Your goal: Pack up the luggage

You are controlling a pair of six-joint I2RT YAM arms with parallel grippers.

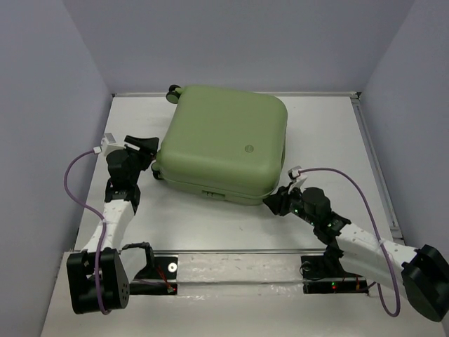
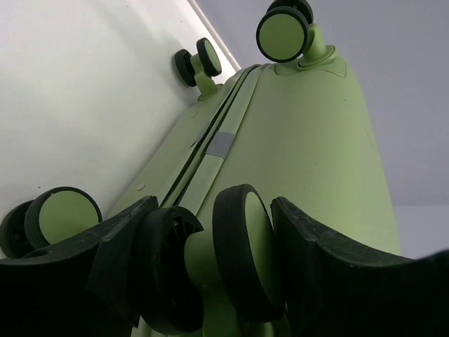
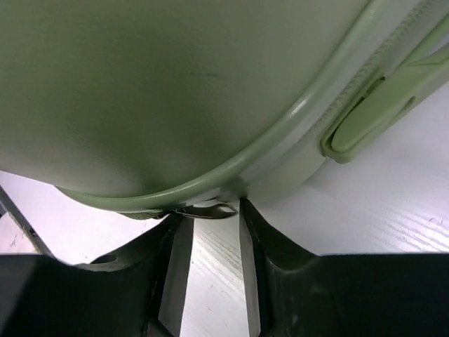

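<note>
Smooth matt olive hard plastic suitcase (image 1: 221, 140), black rubbery-rimmed wheels (image 2: 242, 256), faintly grained white table (image 1: 330, 140), matt black plastic fingers (image 3: 280, 274).

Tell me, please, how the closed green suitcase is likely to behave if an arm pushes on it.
The luggage looks rigid, so its smooth shell probably won't dent, though fingers may slip on it. Lying flat on the table, it should slide rather than roll or tip, its wheels sticking out sideways. It is big, so likely heavy.

Two white-shelled arms with black joints and black bases. A purple cable (image 1: 76, 184) loops along each one. Black fingers (image 2: 330, 267) look matte and scuffed.
</note>
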